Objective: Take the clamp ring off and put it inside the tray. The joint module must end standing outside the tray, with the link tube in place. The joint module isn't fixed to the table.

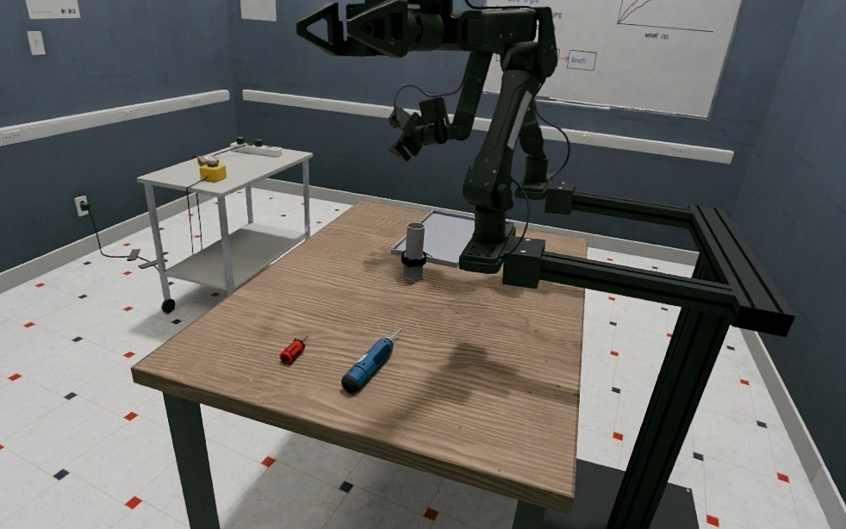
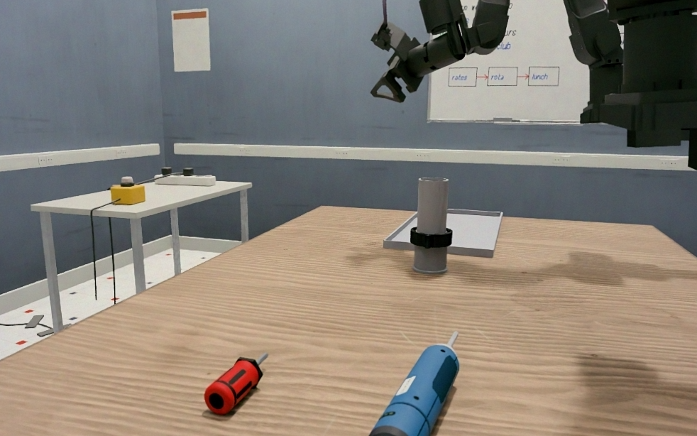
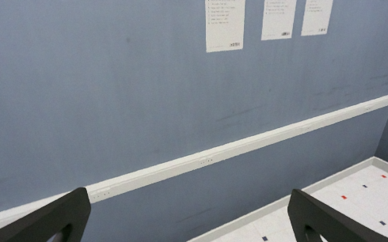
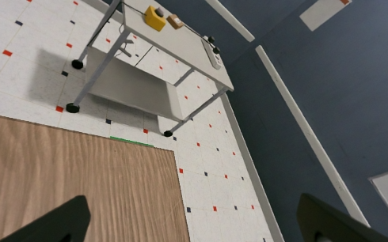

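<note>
The joint module [image 1: 412, 271] [image 2: 430, 260] stands upright on the table, outside the tray [image 1: 445, 238] [image 2: 470, 252] and in front of it in the exterior view. The grey link tube [image 1: 415, 235] [image 2: 431, 204] rises upright from it. The black clamp ring [image 1: 413, 261] [image 2: 431, 238] sits around the joint between them. My left gripper [image 1: 325, 28] [image 3: 189, 198] is open and empty, high above the table and far from the module. My right gripper [image 1: 399, 151] [image 2: 392, 95] [image 4: 193, 204] is open and empty, high up towards the table's far end. Neither wrist view shows the module, ring or tray.
A red screwdriver [image 1: 291, 351] [image 2: 233, 385] and a blue power screwdriver [image 1: 368, 364] [image 2: 419, 390] lie on the wooden table [image 1: 472, 426] [image 2: 308, 319], nearer the top and exterior views. A side cart [image 1: 258, 168] [image 2: 199, 194] [image 4: 176, 47] with a yellow box stands beyond the table's edge.
</note>
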